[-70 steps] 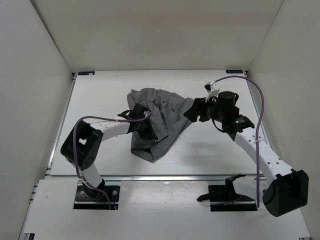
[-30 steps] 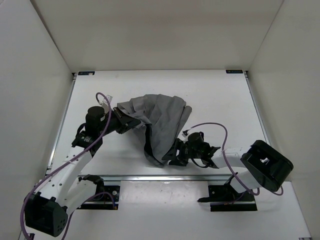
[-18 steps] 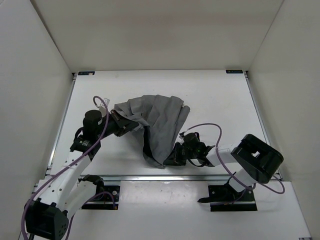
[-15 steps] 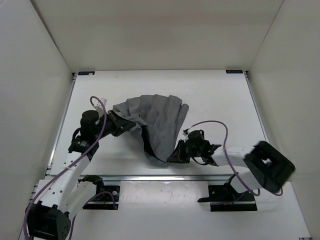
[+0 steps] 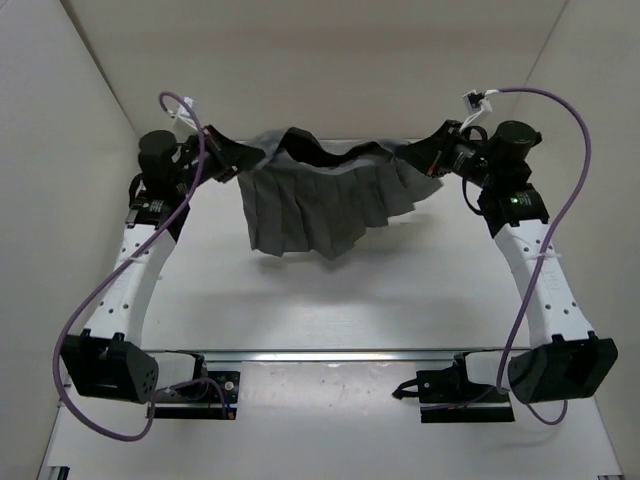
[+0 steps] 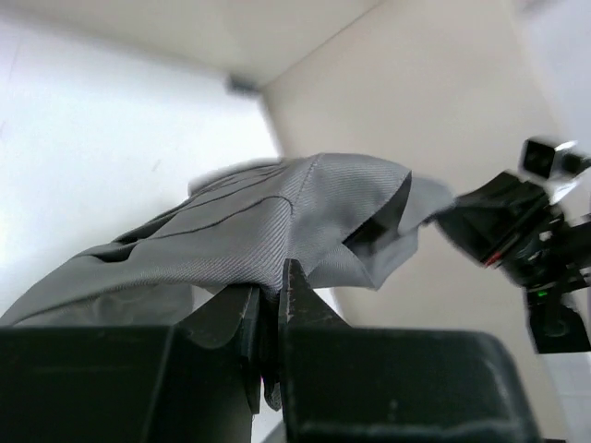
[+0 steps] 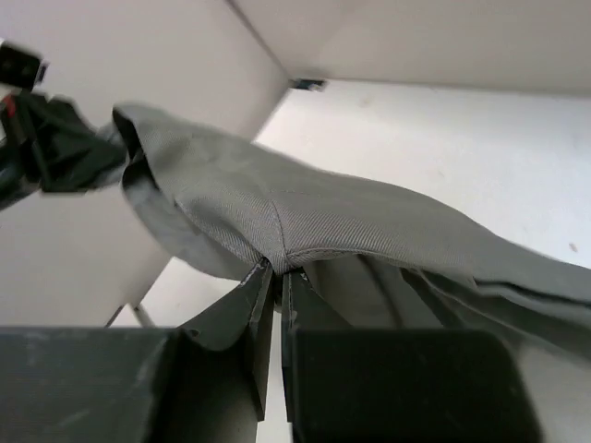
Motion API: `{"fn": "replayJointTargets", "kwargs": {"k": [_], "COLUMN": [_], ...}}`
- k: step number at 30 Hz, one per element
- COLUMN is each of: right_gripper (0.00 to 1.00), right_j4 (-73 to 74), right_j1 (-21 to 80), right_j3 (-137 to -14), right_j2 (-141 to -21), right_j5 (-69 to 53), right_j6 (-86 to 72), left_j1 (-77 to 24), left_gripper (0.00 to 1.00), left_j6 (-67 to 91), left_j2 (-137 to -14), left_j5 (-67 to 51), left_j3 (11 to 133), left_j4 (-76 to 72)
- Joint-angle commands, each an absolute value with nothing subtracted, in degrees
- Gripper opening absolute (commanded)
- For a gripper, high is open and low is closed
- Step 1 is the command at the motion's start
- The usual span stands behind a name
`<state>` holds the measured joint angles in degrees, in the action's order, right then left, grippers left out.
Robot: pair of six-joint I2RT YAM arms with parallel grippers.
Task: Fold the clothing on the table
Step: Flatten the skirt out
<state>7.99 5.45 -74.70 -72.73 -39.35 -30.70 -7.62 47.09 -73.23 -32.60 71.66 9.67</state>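
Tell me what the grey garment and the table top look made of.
Clothing: woven fabric, likely a twill, matte mid-grey; fine diagonal ribs show up close, and it hangs in soft pleats.
Table: smooth matte white board, probably laminate or painted; no grain or glare, core unknowable.

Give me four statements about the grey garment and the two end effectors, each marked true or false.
1. The grey pleated fabric garment hangs stretched between both arms. True.
2. The garment lies flat on the matte white table. False: it is held up above the table.
3. The left end effector is shut on the fabric. True.
4. The right end effector is open and empty. False: it is shut on the garment's edge.
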Motion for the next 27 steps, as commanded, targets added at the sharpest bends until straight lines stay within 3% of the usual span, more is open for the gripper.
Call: {"fn": "replayJointTargets", "kwargs": {"k": [1,6,12,22,24,27], "right_gripper": [0.0,0.0,0.0,0.0,0.0,0.0], "right_j4": [12.3,11.4,-8.0,-18.9,-14.3,-3.5], "right_j1": [3.8,-1.3,-7.6,-5.1,-4.1,-3.5], "right_j3": [-78.5,-78.8,-74.0,-76.7,-81.7,-101.8], "right_j2": [-70.0,-63.0,-60.9,-79.2,-83.9,-92.7], "right_j5": [-46.2,-54.0,-66.3,-67.9,-66.8,-66.4], "right_j6": [-27.1,-29.3,-49.2,-52.9,-48.6,-43.0], "left_j1": [-4.9,-2.0,-1.4,-0.3,-0.4,-0.8], "left_gripper": [0.0,0.0,0.0,0.0,0.0,0.0], "left_j6": [51.6,61.8,68.1,71.1,68.9,64.1], "left_j2": [-68.0,-58.4,-51.6,-68.4,-75.5,-83.9], "left_j5": [-37.1,-37.5,-34.5,-39.2,-39.3,-40.8], "left_j3": [75.2,65.8,61.9,57.2,63.5,78.2], "left_j4": [2.3,-10.3,-14.6,-26.4,-25.1,-16.8]}}
